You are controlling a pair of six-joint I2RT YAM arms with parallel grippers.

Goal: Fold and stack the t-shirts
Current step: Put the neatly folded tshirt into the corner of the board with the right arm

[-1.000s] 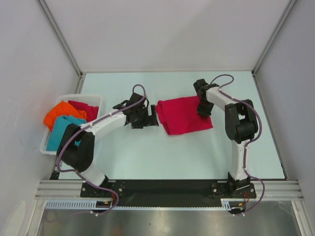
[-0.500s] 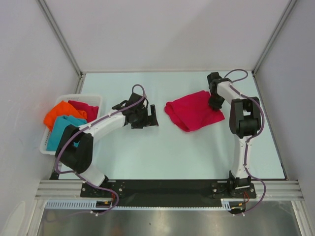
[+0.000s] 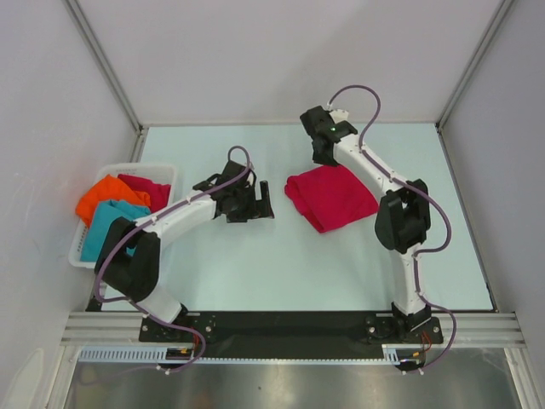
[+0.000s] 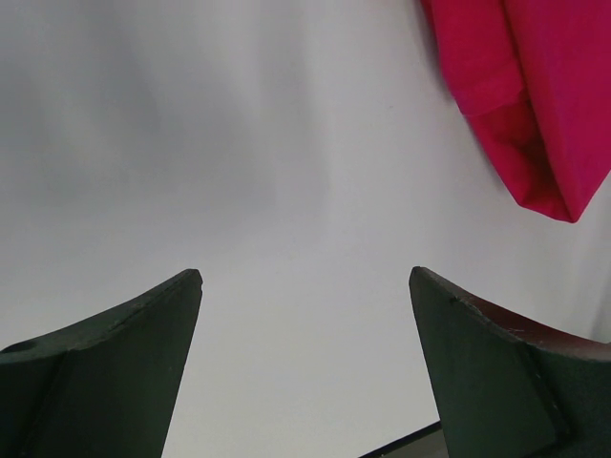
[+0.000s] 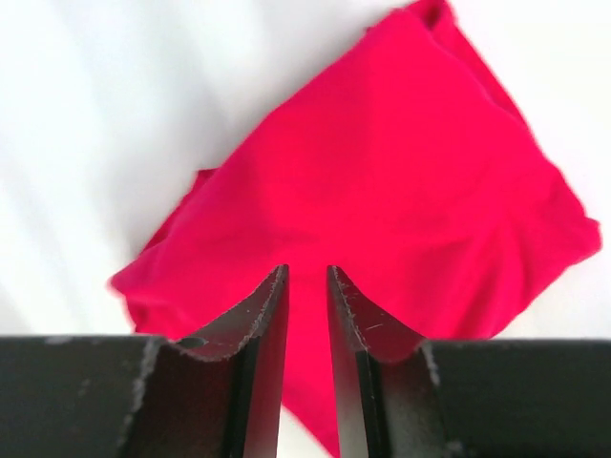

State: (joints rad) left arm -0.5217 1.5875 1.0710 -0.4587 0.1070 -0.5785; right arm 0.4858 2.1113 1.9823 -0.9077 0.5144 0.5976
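A folded crimson t-shirt [image 3: 332,196] lies flat on the table right of centre, also seen in the right wrist view [image 5: 382,191] and at the top right of the left wrist view [image 4: 525,95]. My right gripper [image 3: 318,146] [image 5: 307,269] hangs in the air above the shirt's far left side, its jaws a narrow gap apart with nothing between them. My left gripper [image 3: 264,203] [image 4: 305,277] stands wide open and empty over bare table, left of the shirt. An orange t-shirt [image 3: 106,194], a teal one [image 3: 109,223] and another crimson one [image 3: 146,187] lie in the basket.
The white slotted basket [image 3: 128,167] sits at the table's left edge. Grey walls close in the table at the back and on both sides.
My right gripper dragged the crimson shirt to the right, turning it, then let go and rose toward the back left. The left arm has stayed still.
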